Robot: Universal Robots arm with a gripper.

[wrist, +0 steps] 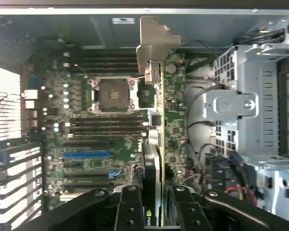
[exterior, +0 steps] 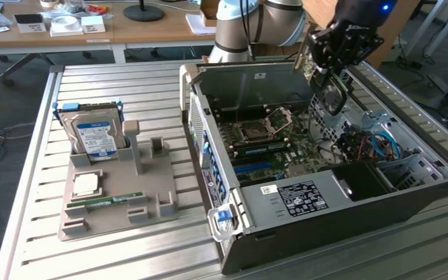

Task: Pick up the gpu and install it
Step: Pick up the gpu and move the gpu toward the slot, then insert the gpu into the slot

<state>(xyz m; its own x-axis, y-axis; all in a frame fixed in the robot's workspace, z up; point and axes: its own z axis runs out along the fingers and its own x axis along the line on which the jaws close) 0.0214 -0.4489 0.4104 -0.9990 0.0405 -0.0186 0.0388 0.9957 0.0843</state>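
Black gripper [wrist: 153,204] is clamping the gpu [wrist: 153,159], a thin green card with a black block and silvery end bracket.
Fingers [wrist: 130,209] are pressing both card faces. The card is hanging edge-on above the green motherboard [wrist: 111,139], inside the open grey computer case [exterior: 364,201]. The silver-grey arm [exterior: 244,26] is reaching down from the far side.

green gpu [wrist: 159,130], silvery bracket [wrist: 151,43]; black tool [wrist: 156,198]; blue-white labelled hard drive [exterior: 95,137].

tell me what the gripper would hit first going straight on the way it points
Probably the motherboard beside the CPU socket, met first by the gpu that the gripper holds; depth is hard to judge.
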